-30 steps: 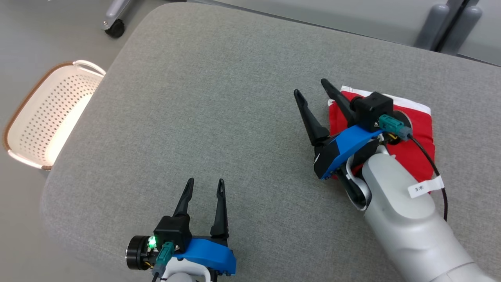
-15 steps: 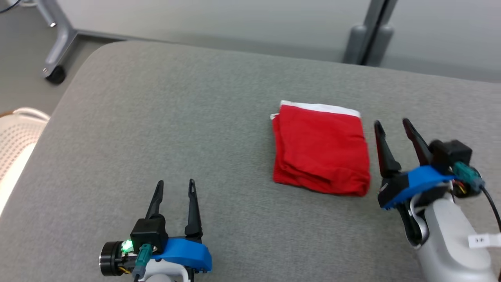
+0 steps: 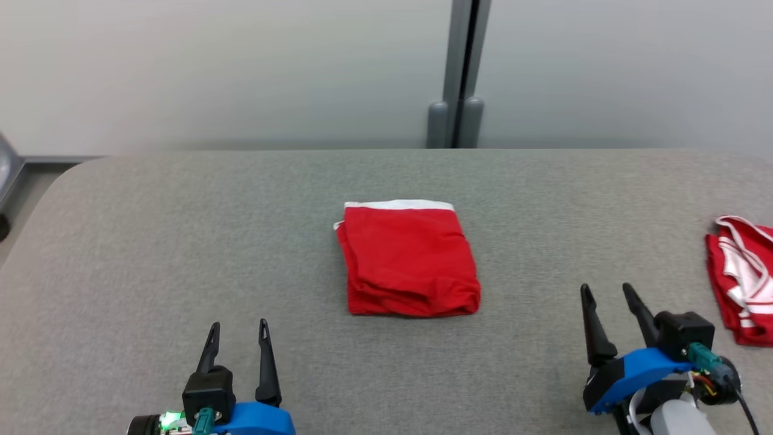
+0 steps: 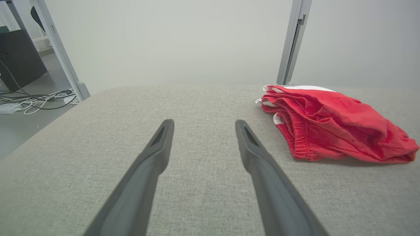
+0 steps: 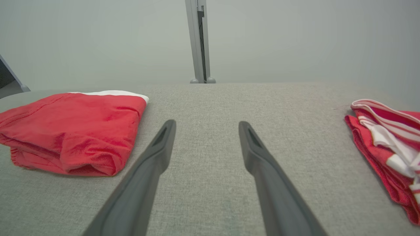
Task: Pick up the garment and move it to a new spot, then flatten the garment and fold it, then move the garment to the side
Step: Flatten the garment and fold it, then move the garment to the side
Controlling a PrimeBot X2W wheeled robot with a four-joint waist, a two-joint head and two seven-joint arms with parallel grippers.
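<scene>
**Right gripper off the folded shorts, both arms drawn back**

The left gripper (image 3: 238, 325) sits to the left of the red shorts (image 3: 410, 260) and nearer the robot. It is well apart from them, with its two fingers spread and nothing between them, much as it was a second ago.

The shorts lie on the grey padded table (image 3: 181, 241) as a tidy folded rectangle, with the white trim (image 3: 398, 205) along their far edge. The left wrist view shows the layers stacked at their near-left corner.

The change is on their right. A second ago the right gripper (image 3: 605, 289) hung directly over the shorts. Now it stands to their right and nearer the robot, well apart, with its fingers spread and empty. The head camera has swung round too, so the shorts' new place in the picture is the camera's doing, not a move of the cloth.

Farther right of the shorts, at the picture's edge, a striped garment (image 3: 743, 284) in red and white lies folded in a stack and untouched.

My reading is that the fold is finished and the shorts have been let go cleanly. I cannot tell whether they already lie in their final place at the side. If they do not, only that last shift remains.

No brand, label or writing is readable on the shorts, the striped garment or either gripper
</scene>
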